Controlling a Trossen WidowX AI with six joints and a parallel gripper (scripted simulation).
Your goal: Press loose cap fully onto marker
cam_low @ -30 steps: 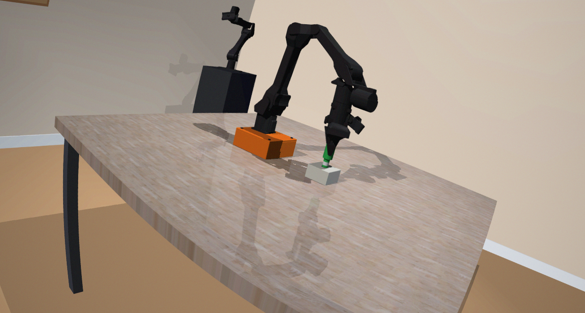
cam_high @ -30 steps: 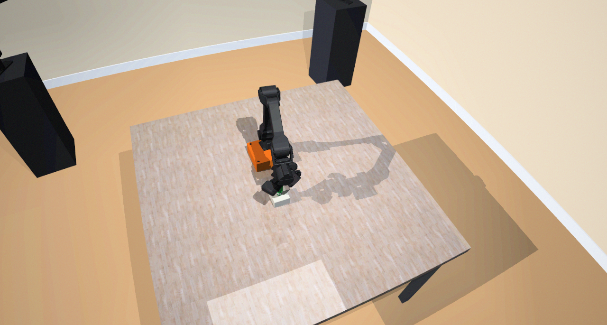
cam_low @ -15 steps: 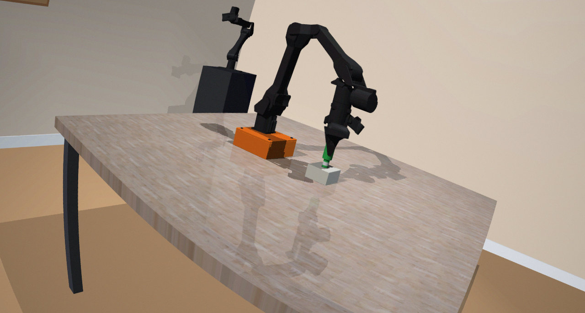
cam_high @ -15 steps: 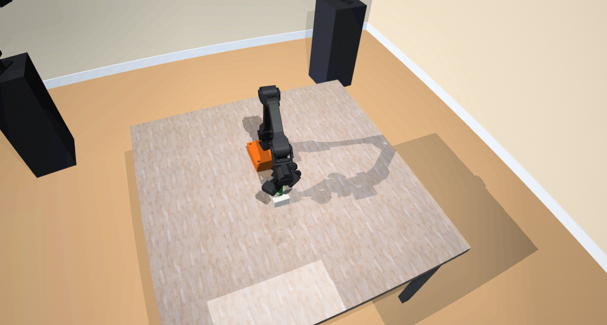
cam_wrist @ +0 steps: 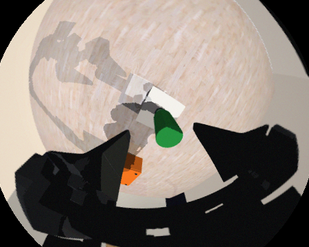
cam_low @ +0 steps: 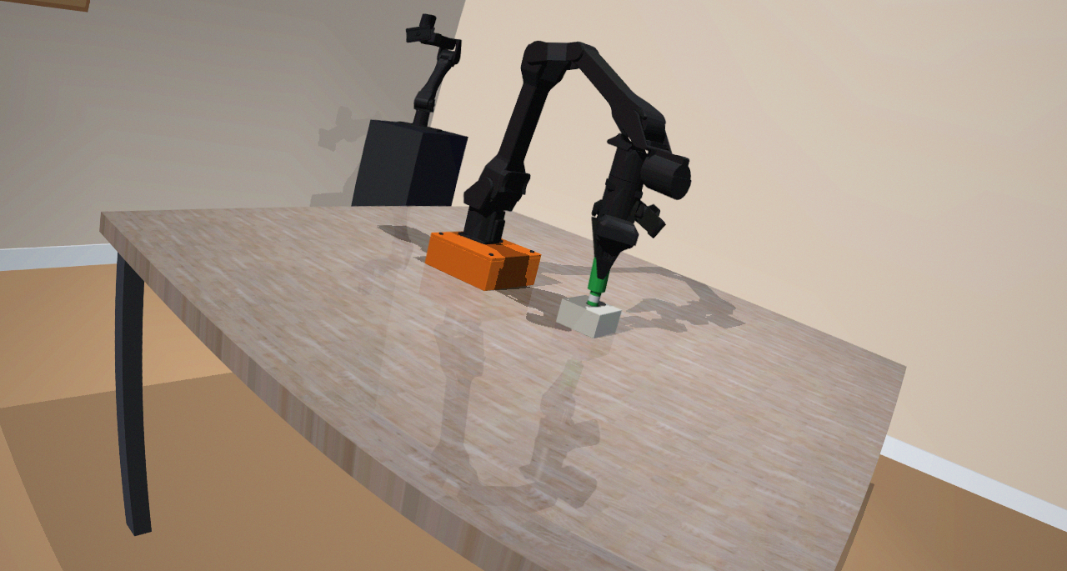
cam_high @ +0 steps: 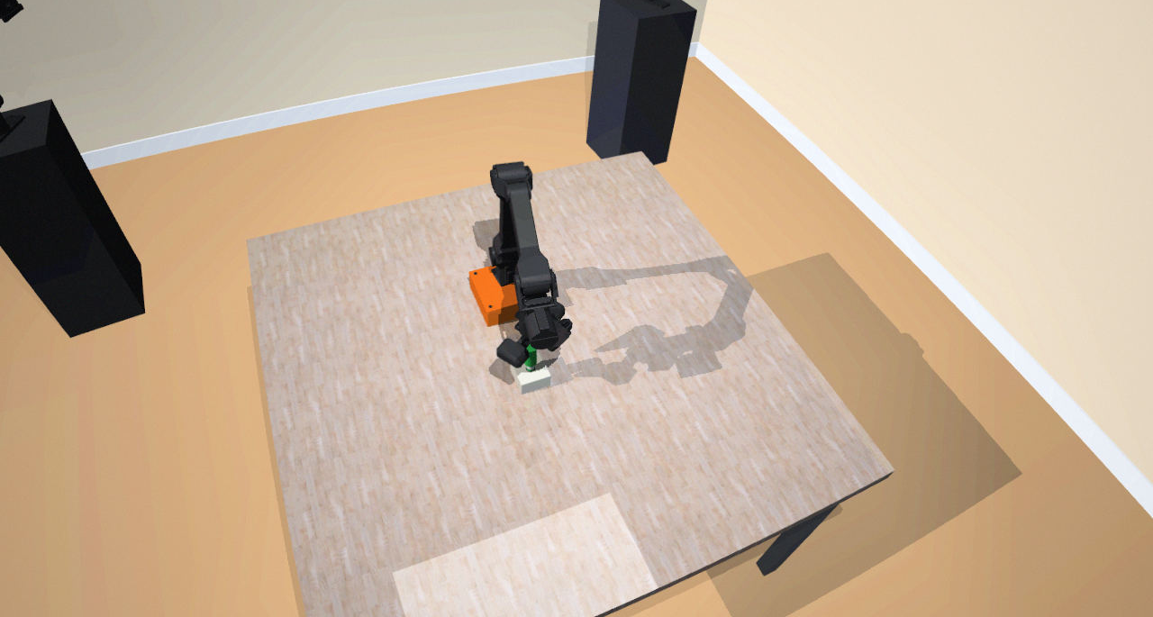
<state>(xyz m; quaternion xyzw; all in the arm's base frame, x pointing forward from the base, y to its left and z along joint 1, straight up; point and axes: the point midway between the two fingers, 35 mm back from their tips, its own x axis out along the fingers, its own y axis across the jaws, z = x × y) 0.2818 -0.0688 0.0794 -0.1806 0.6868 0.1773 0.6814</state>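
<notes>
The green cap (cam_high: 530, 358) (cam_low: 596, 281) (cam_wrist: 168, 136) stands upright on the marker (cam_low: 593, 298), whose white band shows just below it in the exterior view. The marker stands in the white holder block (cam_high: 535, 382) (cam_low: 577, 318) (cam_wrist: 167, 101). My gripper (cam_low: 602, 271) (cam_wrist: 161, 127) is open, with one finger on each side of the cap and a gap to both in the wrist view. The arm points down over the holder. Most of the marker is hidden inside the cap and block, and I cannot tell whether the cap is fully seated.
The arm's orange base (cam_high: 486, 294) (cam_low: 458, 260) (cam_wrist: 131, 175) stands on the wooden table (cam_high: 362, 452) (cam_low: 358, 418) close behind the holder. Dark pedestals carrying other arms stand beyond the table, one at the back (cam_high: 637, 73) (cam_low: 406, 163) and one at the left (cam_high: 68, 234).
</notes>
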